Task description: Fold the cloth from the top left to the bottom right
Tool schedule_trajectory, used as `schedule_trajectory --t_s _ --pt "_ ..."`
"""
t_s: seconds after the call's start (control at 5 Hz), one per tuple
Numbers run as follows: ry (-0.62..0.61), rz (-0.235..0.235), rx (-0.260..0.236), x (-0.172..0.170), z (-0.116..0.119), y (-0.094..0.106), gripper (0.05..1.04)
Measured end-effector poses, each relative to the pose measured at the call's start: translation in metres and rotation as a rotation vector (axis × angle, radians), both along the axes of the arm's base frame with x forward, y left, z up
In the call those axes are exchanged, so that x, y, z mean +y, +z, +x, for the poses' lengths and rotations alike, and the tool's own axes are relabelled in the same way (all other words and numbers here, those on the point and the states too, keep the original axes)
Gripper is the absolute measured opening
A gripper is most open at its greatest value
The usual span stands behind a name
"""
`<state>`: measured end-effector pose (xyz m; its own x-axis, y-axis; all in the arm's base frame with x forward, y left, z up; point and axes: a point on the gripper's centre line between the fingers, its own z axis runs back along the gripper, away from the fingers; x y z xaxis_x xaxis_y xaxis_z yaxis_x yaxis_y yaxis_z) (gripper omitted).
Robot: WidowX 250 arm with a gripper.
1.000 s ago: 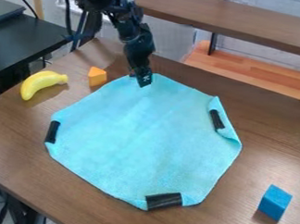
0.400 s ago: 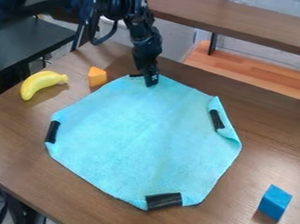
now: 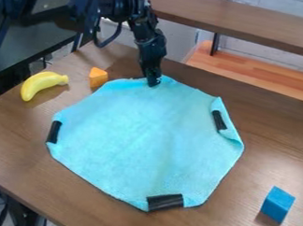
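Brown table (image 3: 274, 147), seen from the fixed camera, with the turquoise cloth (image 3: 140, 142) spread over its middle, mostly flat, its right corner turned in. The black robot arm (image 3: 126, 6) enters at the upper left; its gripper (image 3: 154, 82) hangs down to the cloth's top edge, where the fabric is rumpled. Whether it is spread or pinching fabric, I cannot tell. Yellow toy banana (image 3: 42, 84): upper left, apart from the cloth. Blue block (image 3: 278, 203): lower right, beyond the cloth. Orange wedge (image 3: 98, 77): between banana and gripper, near the cloth's upper-left edge. Black strips (image 3: 165, 202): at the cloth's left, right and bottom corners.
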<state>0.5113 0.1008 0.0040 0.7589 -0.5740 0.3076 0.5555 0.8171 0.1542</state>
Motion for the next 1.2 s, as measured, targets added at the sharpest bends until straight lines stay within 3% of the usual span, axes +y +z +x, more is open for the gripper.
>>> schedule_trajectory --t_s 0.2,0.4,0.6,0.8,1.2 --pt "0.003 -0.025 0.0 0.002 -0.003 -0.004 0.196" --pt "-0.018 -0.05 -0.01 -0.003 -0.011 -0.003 0.084" --pt "-0.055 -0.097 -0.024 -0.015 -0.03 0.004 0.063" --pt "-0.133 -0.109 -0.07 -0.039 -0.054 0.023 0.06" --pt "-0.287 -0.036 -0.113 -0.123 -0.116 0.025 0.06"
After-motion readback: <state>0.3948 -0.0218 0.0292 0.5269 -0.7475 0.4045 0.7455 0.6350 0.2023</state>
